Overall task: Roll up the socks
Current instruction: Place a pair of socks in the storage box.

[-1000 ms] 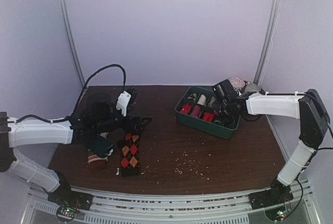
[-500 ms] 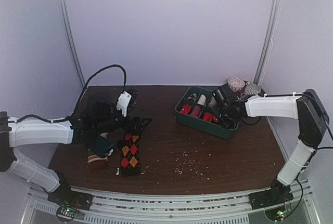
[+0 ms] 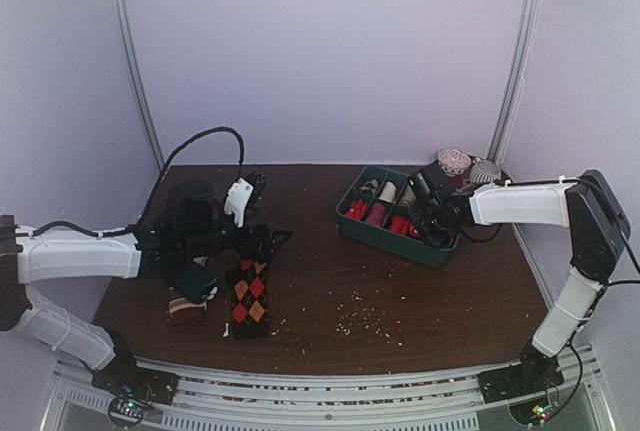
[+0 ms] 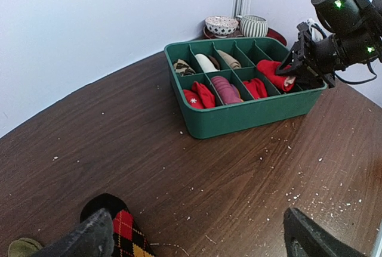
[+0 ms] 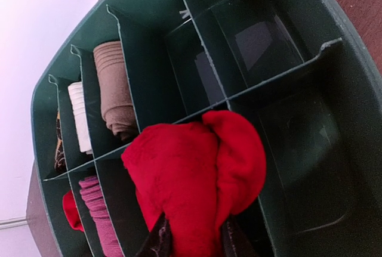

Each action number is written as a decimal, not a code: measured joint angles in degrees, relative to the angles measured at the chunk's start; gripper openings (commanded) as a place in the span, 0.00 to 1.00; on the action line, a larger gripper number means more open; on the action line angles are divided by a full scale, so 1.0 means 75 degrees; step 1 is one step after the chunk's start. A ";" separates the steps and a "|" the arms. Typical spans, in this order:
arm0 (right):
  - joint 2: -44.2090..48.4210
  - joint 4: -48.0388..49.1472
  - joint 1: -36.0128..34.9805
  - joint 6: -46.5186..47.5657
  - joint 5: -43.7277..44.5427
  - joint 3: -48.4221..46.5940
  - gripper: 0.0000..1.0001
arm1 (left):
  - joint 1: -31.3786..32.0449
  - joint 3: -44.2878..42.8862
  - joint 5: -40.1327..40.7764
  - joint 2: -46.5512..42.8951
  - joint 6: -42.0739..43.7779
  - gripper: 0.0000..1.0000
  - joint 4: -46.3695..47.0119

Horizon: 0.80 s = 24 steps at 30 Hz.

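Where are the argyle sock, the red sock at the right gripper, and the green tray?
argyle sock (image 3: 249, 301), top external view, its diamond-patterned middle.
red sock (image 5: 191, 173), right wrist view, bunched middle.
green tray (image 4: 250, 118), left wrist view, near wall.
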<state>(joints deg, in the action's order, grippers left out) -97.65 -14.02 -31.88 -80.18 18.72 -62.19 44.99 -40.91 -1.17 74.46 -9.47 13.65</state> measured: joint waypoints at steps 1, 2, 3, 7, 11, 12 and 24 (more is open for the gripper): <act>0.0029 -0.0003 0.0009 0.0003 -0.0020 0.0000 0.00 | 0.0000 0.0003 -0.0009 0.0000 0.0003 0.98 -0.0003; 0.0061 -0.0015 0.0029 0.0000 -0.0076 0.0000 0.00 | 0.0000 0.0003 -0.0020 0.0000 0.0006 0.98 -0.0003; 0.0096 -0.0032 0.0052 -0.0006 -0.0140 0.0000 0.00 | 0.0000 0.0003 -0.0023 0.0000 0.0006 0.98 0.0000; 0.0163 -0.0058 0.0093 -0.0160 -0.0321 0.0020 0.00 | 0.0000 0.0003 -0.0029 0.0000 0.0020 0.98 -0.0003; 0.0175 -0.0058 0.0105 -0.0335 -0.0385 0.0085 0.00 | 0.0000 0.0003 -0.0029 0.0000 0.0064 0.98 -0.0006; 0.0169 -0.0052 0.0108 -0.0379 -0.0399 0.0087 0.00 | 0.0000 0.0003 -0.0041 0.0000 0.0073 0.98 -0.0006; -0.0271 -0.0058 0.0382 -0.1195 -0.0970 -0.0067 0.00 | 0.0000 0.0003 -0.0111 0.0000 0.0143 0.98 -0.0169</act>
<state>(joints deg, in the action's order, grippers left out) -99.68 -14.46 -29.02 -89.14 11.44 -62.70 44.99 -40.88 -2.00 74.46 -8.40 12.38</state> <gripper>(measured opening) 0.226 0.983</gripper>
